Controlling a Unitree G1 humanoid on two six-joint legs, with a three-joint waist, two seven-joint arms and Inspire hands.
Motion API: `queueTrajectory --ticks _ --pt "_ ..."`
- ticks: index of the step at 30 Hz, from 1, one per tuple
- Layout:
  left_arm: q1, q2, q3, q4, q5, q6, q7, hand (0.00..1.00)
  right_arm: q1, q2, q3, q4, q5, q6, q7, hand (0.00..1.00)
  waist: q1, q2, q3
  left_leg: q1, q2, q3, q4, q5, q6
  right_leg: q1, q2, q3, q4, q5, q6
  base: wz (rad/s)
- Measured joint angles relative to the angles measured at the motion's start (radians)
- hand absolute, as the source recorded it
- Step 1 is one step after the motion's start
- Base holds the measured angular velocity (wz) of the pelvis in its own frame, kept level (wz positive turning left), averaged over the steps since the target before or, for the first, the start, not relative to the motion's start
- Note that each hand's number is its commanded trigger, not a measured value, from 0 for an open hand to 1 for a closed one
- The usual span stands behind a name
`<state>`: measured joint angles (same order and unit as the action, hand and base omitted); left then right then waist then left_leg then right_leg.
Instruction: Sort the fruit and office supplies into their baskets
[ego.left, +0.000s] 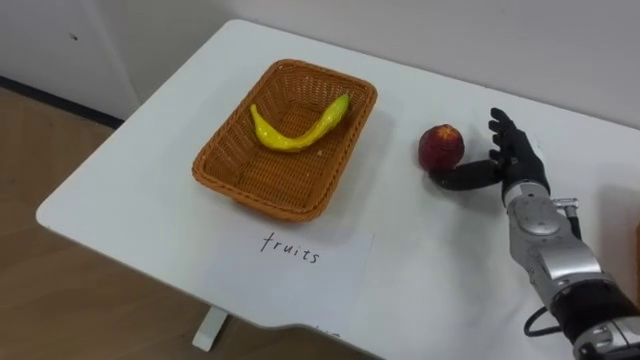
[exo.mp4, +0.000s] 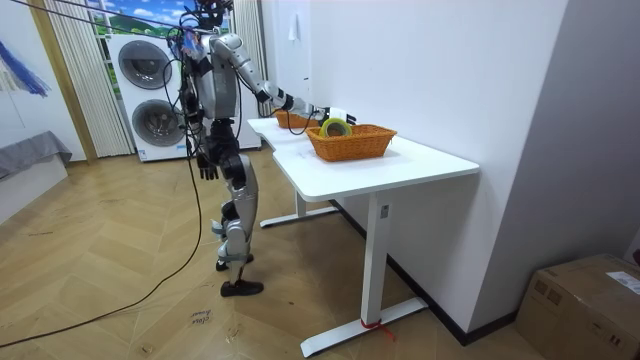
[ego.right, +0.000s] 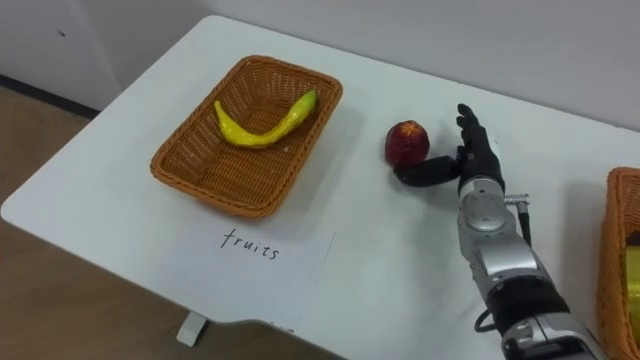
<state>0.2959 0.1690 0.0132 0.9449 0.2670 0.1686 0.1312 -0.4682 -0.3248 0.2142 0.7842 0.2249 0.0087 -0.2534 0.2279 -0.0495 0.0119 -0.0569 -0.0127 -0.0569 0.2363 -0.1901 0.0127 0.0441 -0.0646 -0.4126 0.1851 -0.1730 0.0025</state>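
Note:
A red peach-like fruit (ego.left: 440, 147) lies on the white table (ego.left: 150, 190), to the right of the brown wicker fruit basket (ego.left: 228, 160). A yellow banana (ego.left: 296, 128) rests inside that basket. My right hand (ego.left: 510, 160) is open just right of the fruit, with its fingers straight and its thumb reaching to the fruit's near side. The fruit rests on the table. My left hand (exo.mp4: 207, 168) hangs at my side in the room view. I stand at the table's far end with my right arm stretched over it.
A paper label reading "fruits" (ego.left: 291, 250) lies in front of the fruit basket. A second wicker basket (ego.right: 622, 250) sits at the table's right and holds yellow-green items (exo.mp4: 335, 127). The table's near edge runs close below the label. Washing machines (exo.mp4: 145, 90) stand behind me.

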Motion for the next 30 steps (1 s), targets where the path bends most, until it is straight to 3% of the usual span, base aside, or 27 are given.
queueTrajectory --ticks 4,13,16,20,30 --pt "-0.009 0.0 0.001 0.017 0.0 -0.001 0.016 0.0 0.0 0.0 0.001 0.003 -0.006 0.0 0.015 0.0 0.002 -0.008 -0.005 -0.003 0.0 0.002 -0.001 0.002 0.0 -0.008 0.0 0.002 0.002 0.0 0.0 0.0" --pt "-0.013 0.0 -0.002 0.017 0.0 -0.006 0.017 0.0 0.0 0.001 0.011 0.002 -0.079 0.001 0.048 0.0 0.003 -0.018 -0.0034 0.0 0.001 0.007 -0.009 0.004 0.0 -0.01 0.0 0.007 0.001 0.0 0.0 0.0" --pt "-0.019 0.0 -0.002 0.017 -0.001 -0.009 0.018 0.0 0.0 0.005 0.014 0.0 -0.079 0.001 0.048 0.0 0.003 -0.029 0.001 0.002 0.001 0.008 -0.013 0.005 0.0 -0.01 0.0 0.006 0.001 0.0 0.0 0.0" --pt "-0.025 0.001 -0.002 0.018 -0.001 -0.02 0.019 0.0 -0.001 0.01 0.03 -0.019 -0.123 0.002 0.046 0.0 0.006 -0.042 0.0002 0.0 0.001 0.009 -0.013 0.005 0.0 -0.013 0.0 0.005 0.0 0.0 0.0 0.0" --pt "-0.041 0.003 -0.026 0.021 -0.002 -0.039 0.012 0.0 -0.001 0.029 0.061 -0.017 -0.195 -0.008 0.049 0.0 0.027 -0.043 0.0007 0.0 0.0 0.008 -0.012 0.006 0.001 -0.014 -0.001 0.004 0.0 0.0 0.0 0.0"
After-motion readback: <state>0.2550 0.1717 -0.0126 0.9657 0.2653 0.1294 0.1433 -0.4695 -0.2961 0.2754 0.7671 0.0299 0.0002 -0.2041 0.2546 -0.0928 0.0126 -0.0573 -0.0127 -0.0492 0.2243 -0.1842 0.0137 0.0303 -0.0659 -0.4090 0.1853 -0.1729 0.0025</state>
